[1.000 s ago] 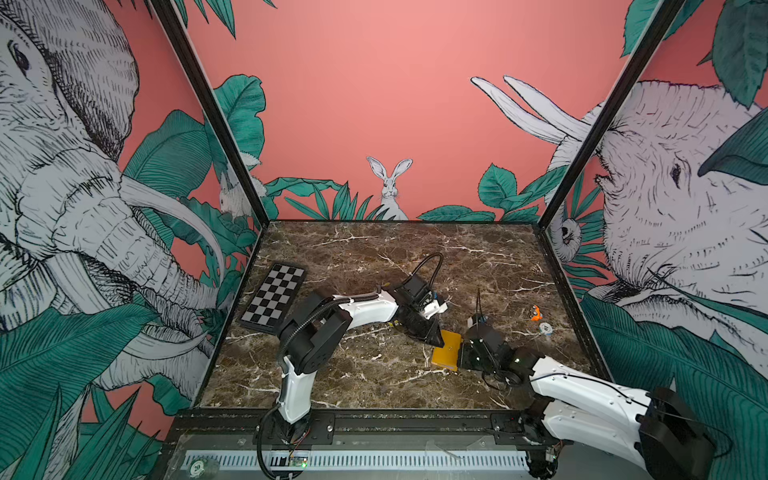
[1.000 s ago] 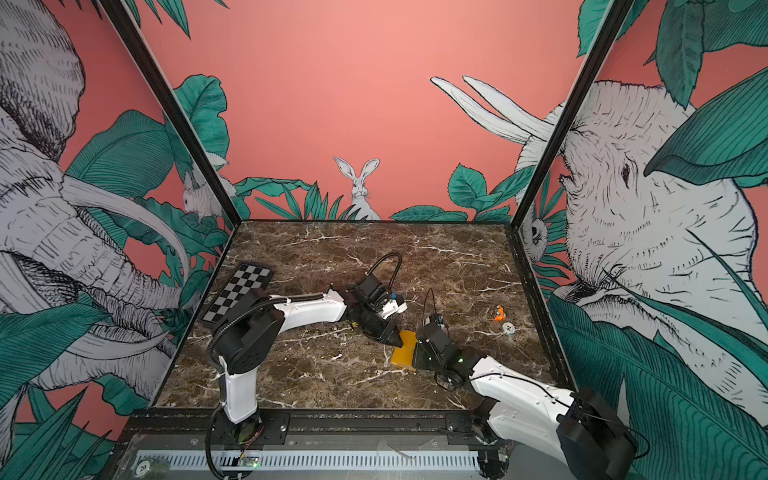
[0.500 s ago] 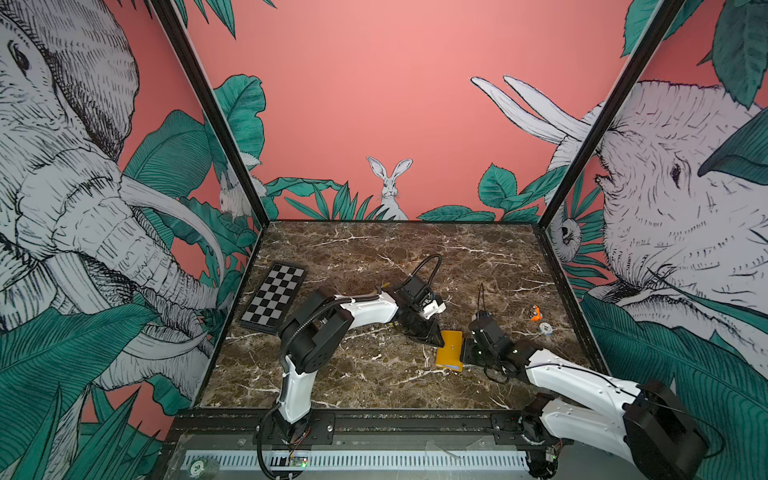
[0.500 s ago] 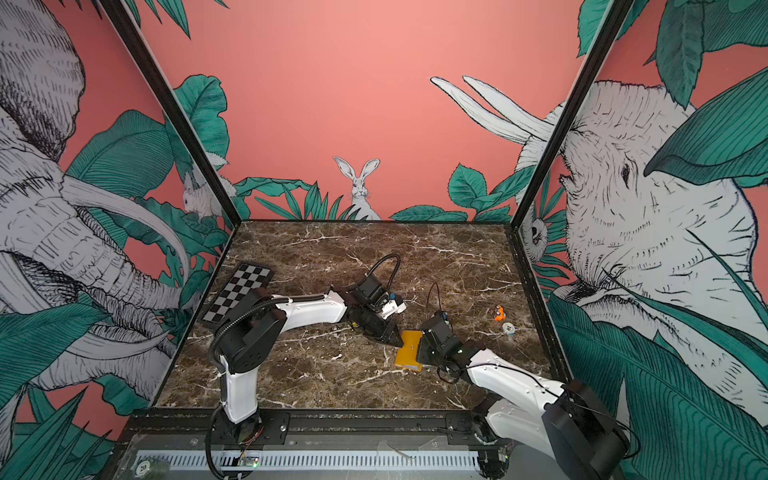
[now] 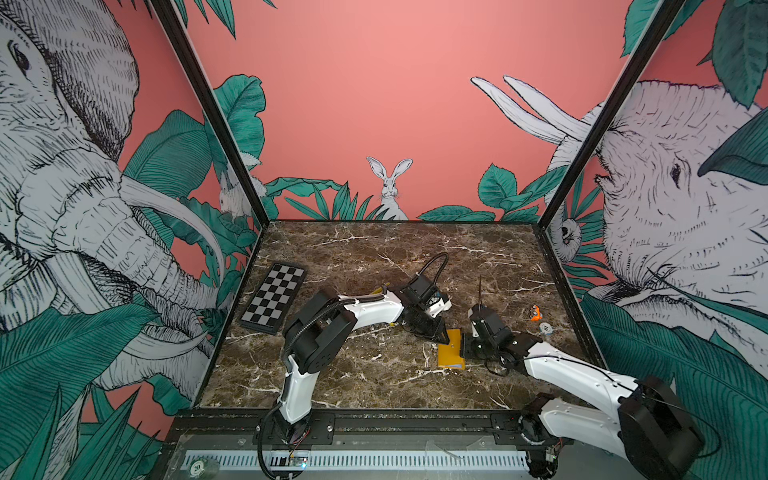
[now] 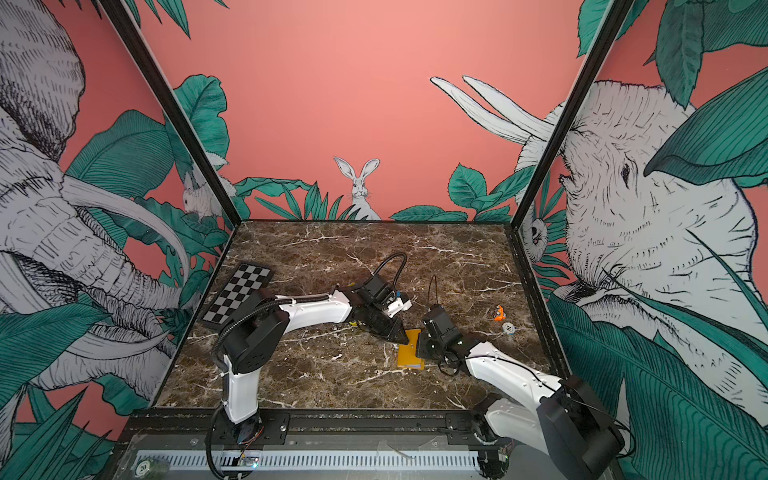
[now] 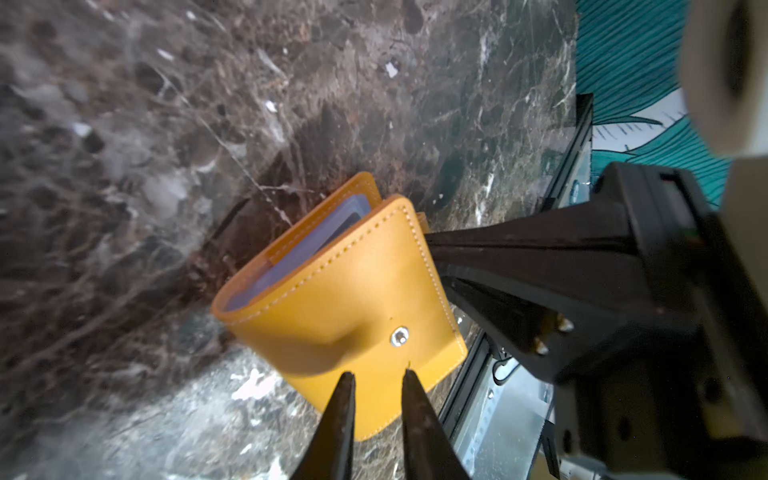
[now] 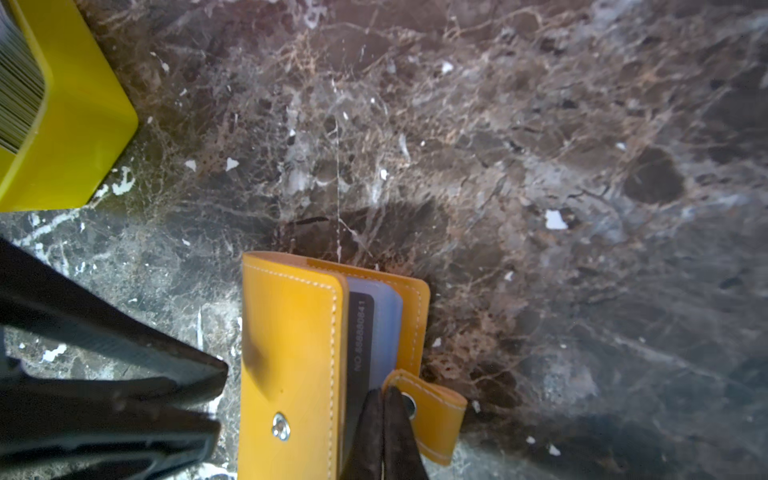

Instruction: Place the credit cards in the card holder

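Card holder [image 5: 450,349] lies near side, right of centre, nearly folded, one card [image 8: 360,332] sleeved. Left claw [image 7: 376,378] barely parted, empty, over its cover [image 7: 353,291]. Right claw [image 8: 384,395] pinched together at the tab [image 8: 432,411], gripping nothing visible. Probably closing; next: tab onto stud [image 8: 281,426].

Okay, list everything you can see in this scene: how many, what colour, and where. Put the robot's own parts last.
card holder: one, orange-yellow, front middle of the table, cover ajar.
credit card: one, dark, inside a clear sleeve of the card holder.
stack of credit cards: count unclear, grey edges, in the yellow tray.
yellow tray: one, bright yellow, apart from the card holder.
checkerboard plate: one, black and white, left side.
small orange object: one, right side.
small round object: one, pale, beside the orange one.
table: one, brown marble.
left gripper: black, narrowly open, at the card holder's edge.
right gripper: black, shut, by the snap tab.
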Tool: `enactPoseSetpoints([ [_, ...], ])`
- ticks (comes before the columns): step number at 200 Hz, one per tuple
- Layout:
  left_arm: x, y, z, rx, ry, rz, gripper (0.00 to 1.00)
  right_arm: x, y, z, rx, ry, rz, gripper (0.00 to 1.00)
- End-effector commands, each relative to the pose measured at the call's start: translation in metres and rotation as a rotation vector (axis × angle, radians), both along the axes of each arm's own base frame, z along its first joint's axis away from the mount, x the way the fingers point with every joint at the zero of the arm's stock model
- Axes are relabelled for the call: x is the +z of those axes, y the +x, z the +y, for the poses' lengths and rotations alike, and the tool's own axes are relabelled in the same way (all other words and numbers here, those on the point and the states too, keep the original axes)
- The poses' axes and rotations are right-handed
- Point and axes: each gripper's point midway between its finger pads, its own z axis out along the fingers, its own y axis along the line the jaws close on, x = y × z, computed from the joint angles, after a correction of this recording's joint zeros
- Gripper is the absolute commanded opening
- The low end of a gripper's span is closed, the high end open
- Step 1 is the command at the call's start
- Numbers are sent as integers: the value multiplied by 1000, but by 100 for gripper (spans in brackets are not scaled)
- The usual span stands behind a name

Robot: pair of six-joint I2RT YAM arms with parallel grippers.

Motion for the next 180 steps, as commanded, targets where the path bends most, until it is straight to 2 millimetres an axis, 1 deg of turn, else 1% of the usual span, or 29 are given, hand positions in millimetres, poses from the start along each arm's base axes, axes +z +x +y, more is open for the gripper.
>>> enactPoseSetpoints([
  [1,-2,2,3,-13,37,-47,21,7,3,1,41,-15,-1,0],
  [7,-7,6,7,-3,63,-71,20,8,2,1,42,-13,2,0],
  [27,-15,3,8,-16,81,-64,20,13,0,2,34,15,-1,0],
  [51,-19,-1,2,-33,84,-59,20,14,-4,2,27,33,5,0],
  [89,-26,-7,2,-62,111,-71,21,15,-10,5,43,52,33,0],
  [115,-34,-10,3,-72,141,-71,21,19,-13,-2,37,19,36,0],
  [158,-40,-12,6,-76,173,-75,22,30,-20,-25,-3,-63,15,0],
  [180,-39,-12,5,-76,169,-74,21,35,-22,-22,4,-32,7,0],
])
